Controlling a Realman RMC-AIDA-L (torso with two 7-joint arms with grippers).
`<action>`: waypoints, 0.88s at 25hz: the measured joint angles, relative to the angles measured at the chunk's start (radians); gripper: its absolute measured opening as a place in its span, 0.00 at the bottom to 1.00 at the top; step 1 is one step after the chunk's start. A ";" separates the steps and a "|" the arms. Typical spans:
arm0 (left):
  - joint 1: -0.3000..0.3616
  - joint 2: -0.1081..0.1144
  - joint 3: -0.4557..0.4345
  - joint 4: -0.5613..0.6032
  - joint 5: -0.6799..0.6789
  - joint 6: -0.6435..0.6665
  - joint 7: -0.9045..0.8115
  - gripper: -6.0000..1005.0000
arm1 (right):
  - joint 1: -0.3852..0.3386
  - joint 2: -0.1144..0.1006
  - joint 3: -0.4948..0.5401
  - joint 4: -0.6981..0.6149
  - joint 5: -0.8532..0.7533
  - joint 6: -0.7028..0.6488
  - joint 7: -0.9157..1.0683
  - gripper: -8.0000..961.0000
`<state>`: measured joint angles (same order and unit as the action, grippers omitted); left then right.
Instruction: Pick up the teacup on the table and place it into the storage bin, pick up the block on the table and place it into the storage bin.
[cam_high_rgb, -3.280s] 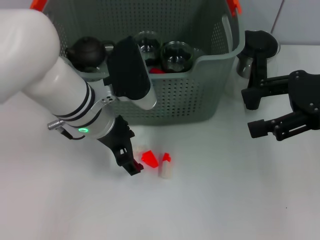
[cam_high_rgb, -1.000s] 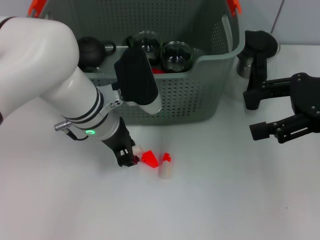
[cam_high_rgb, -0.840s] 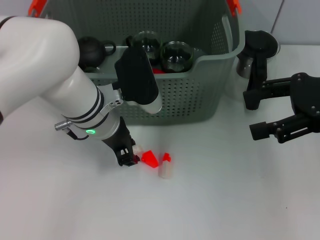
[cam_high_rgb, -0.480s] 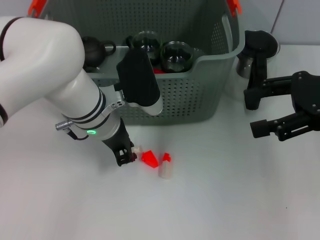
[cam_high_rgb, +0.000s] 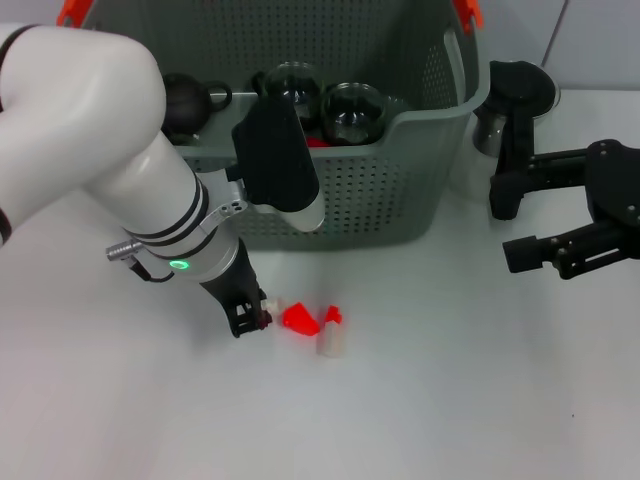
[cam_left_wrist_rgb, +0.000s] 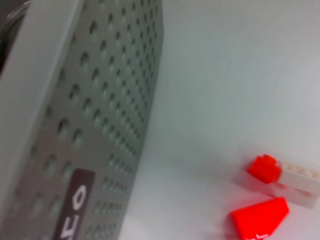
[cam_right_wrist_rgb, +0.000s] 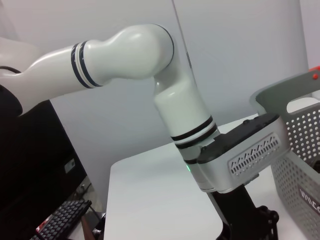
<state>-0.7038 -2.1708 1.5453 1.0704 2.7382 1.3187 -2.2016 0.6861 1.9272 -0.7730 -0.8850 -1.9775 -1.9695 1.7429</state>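
The storage bin (cam_high_rgb: 350, 190) stands at the back of the white table, its perforated wall and black label (cam_left_wrist_rgb: 75, 210) filling one side of the left wrist view. Two glass teacups (cam_high_rgb: 352, 108) and a dark teapot (cam_high_rgb: 185, 100) lie inside it. A red wedge block (cam_high_rgb: 298, 318) (cam_left_wrist_rgb: 260, 220) and a white block with a red cap (cam_high_rgb: 330, 336) (cam_left_wrist_rgb: 287, 176) rest on the table in front of the bin. My left gripper (cam_high_rgb: 250, 316) is down at the table just left of the red wedge. My right gripper (cam_high_rgb: 508, 226) hovers open to the right of the bin, holding nothing.
A grey cylindrical piece (cam_high_rgb: 488, 130) shows beside the bin's right wall, partly hidden behind my right arm. My bulky left arm (cam_high_rgb: 110, 170) (cam_right_wrist_rgb: 185, 120) leans over the bin's front left. Bare white table spreads in front of and to the right of the blocks.
My left gripper has drawn in and shifted slightly left beside the red wedge, with the arm's elbow swinging up. Both blocks and the right arm stay where they were.
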 joint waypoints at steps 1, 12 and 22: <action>0.004 0.000 -0.004 0.014 -0.002 0.018 0.002 0.20 | 0.000 0.000 0.001 0.000 0.000 0.000 0.000 0.98; 0.127 0.002 -0.358 0.385 -0.242 0.438 0.141 0.21 | -0.001 0.002 0.021 0.003 0.015 -0.012 -0.023 0.98; 0.098 0.007 -0.731 0.405 -0.533 0.423 0.190 0.23 | 0.001 0.002 0.005 0.003 0.016 -0.017 -0.024 0.98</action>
<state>-0.6055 -2.1638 0.8141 1.4750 2.2049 1.7420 -2.0119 0.6873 1.9293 -0.7679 -0.8819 -1.9613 -1.9863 1.7192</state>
